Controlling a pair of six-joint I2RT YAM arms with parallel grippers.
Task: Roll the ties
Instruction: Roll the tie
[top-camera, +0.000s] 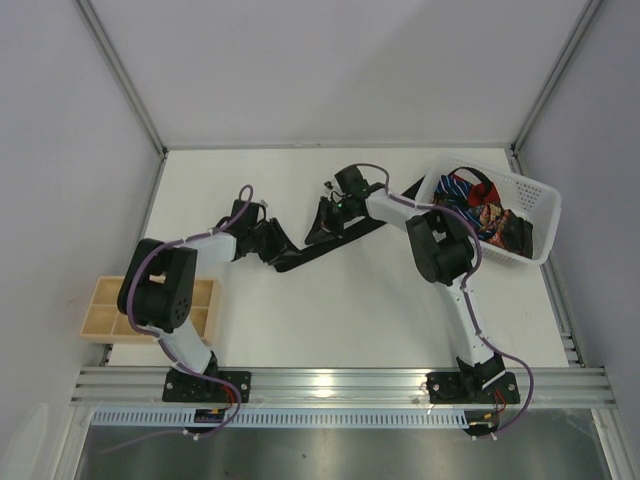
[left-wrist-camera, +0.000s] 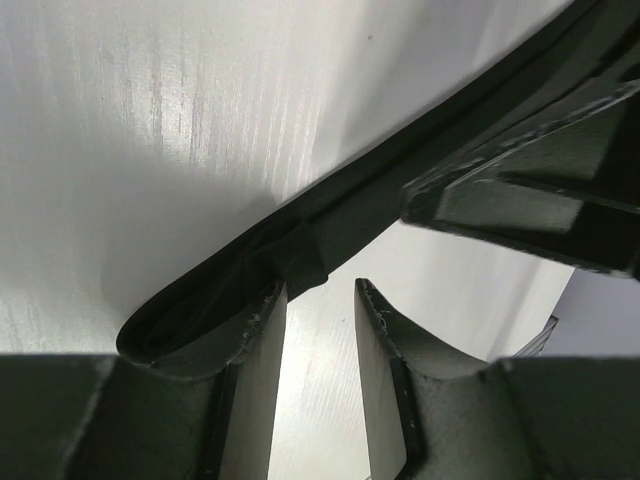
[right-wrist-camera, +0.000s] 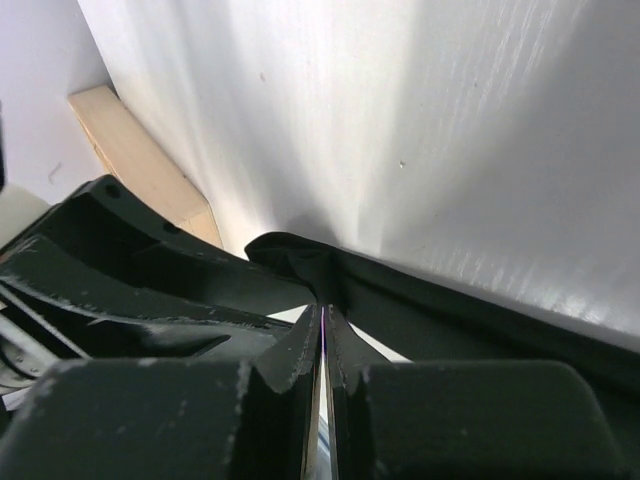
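Black tie (top-camera: 308, 256): stretched slantwise on white table (top-camera: 350, 320), between both grippers.
Left gripper (left-wrist-camera: 318, 290): jaws parted, tie's folded end resting against one fingertip.
Right gripper (right-wrist-camera: 324, 308): clenched on a ridge of the tie.
Other ties (top-camera: 480, 205): heaped in white basket (top-camera: 543, 205), far right.

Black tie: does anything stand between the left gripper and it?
Nothing visible. The left gripper, jaws apart, sits right at the folded end of the black tie; the right gripper, shut on the tie farther along, is beside it, not between.
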